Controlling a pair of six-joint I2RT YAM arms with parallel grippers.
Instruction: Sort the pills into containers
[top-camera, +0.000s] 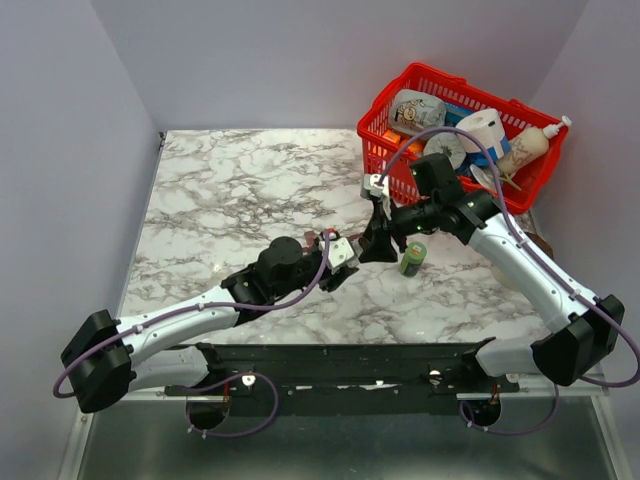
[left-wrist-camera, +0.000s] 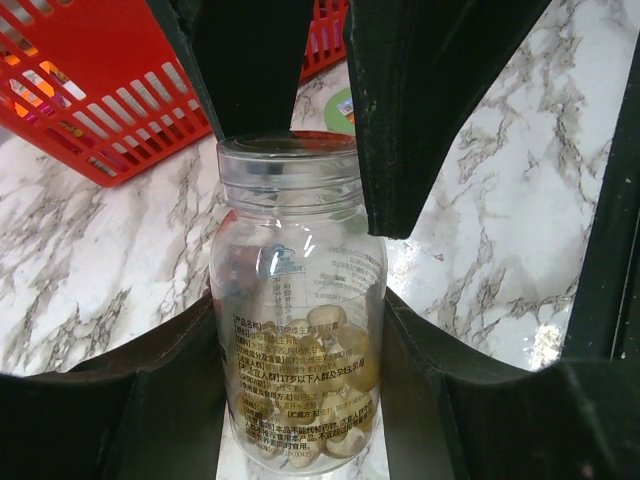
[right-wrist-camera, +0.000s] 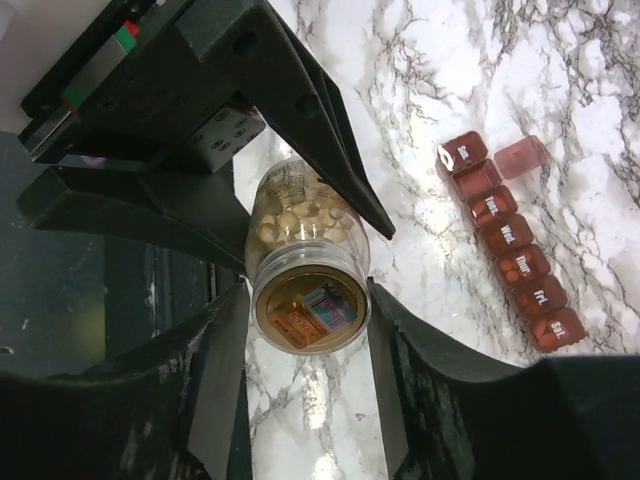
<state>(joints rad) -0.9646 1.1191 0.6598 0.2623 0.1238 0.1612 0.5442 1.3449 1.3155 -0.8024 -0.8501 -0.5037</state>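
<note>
Marble surface (top-camera: 230, 190) below the left jaws, which pinch the clear bottle (left-wrist-camera: 300, 300) of pills (left-wrist-camera: 335, 345) by its body, presumably steadying it for the right jaws flanking its neck (grip cannot be told); the organiser strip (right-wrist-camera: 512, 262) lies beside these.

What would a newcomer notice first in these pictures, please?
First, the clear pill bottle, gripped above mid-table by the left gripper, with the right gripper's jaws around its neck. Next, the red basket crammed with items at the far right corner, and the dark red pill organiser lying on the marble nearby.
</note>
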